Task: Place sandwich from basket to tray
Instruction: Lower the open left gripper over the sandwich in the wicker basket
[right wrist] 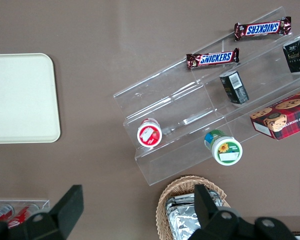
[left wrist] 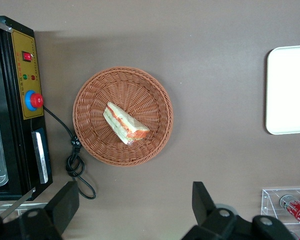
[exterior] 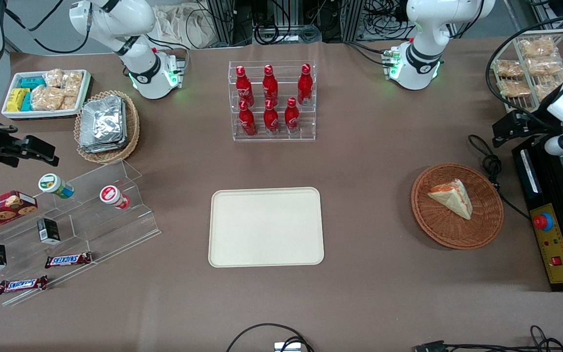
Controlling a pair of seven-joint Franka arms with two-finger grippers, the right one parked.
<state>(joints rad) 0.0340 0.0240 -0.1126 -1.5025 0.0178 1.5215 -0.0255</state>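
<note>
The sandwich [exterior: 450, 197], a white bread wedge with orange and green filling, lies in the round reddish-brown wicker basket [exterior: 438, 230] toward the working arm's end of the table. The cream tray [exterior: 266, 227] lies flat mid-table, with nothing on it. My left gripper [exterior: 502, 132] hangs high above the table, farther from the front camera than the basket, and is open and empty. In the left wrist view the open gripper [left wrist: 134, 202] is apart from the basket [left wrist: 95, 100], the sandwich [left wrist: 125, 123] shows whole, and an edge of the tray [left wrist: 288, 90] is visible.
A black machine with a red button [exterior: 550, 244] and a coiled cable [exterior: 489, 164] lie beside the basket. A clear rack of red bottles [exterior: 272, 100] stands farther back than the tray. A tan basket of foil packs [exterior: 108, 124] and an acrylic snack stand [exterior: 81, 220] sit toward the parked arm's end.
</note>
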